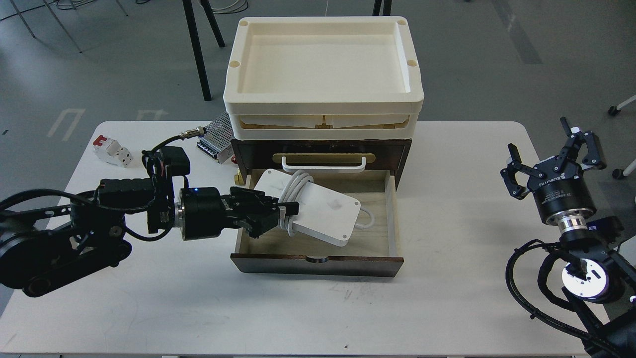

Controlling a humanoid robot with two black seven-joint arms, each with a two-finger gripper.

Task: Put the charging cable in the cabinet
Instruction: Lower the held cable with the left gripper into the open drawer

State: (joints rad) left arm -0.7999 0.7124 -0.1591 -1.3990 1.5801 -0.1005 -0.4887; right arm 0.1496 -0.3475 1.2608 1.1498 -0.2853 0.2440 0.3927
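The charging cable [323, 211] is a flat white brick with a white cord wound around its middle. It hangs tilted above the open pale-wood drawer [392, 219] of the dark brown cabinet [402, 149]. My left gripper [284, 215] comes in from the left and is shut on the brick's cord-wrapped left side, above the drawer. My right gripper [554, 149] is open and empty, held above the table's right edge, far from the cabinet. Cream trays [323, 107] sit on top of the cabinet.
A perforated metal power supply box [214, 136] lies left of the cabinet at the back. A small white-and-red circuit breaker [112, 150] is at the table's back left. The drawer's dark front panel [318, 265] juts toward me.
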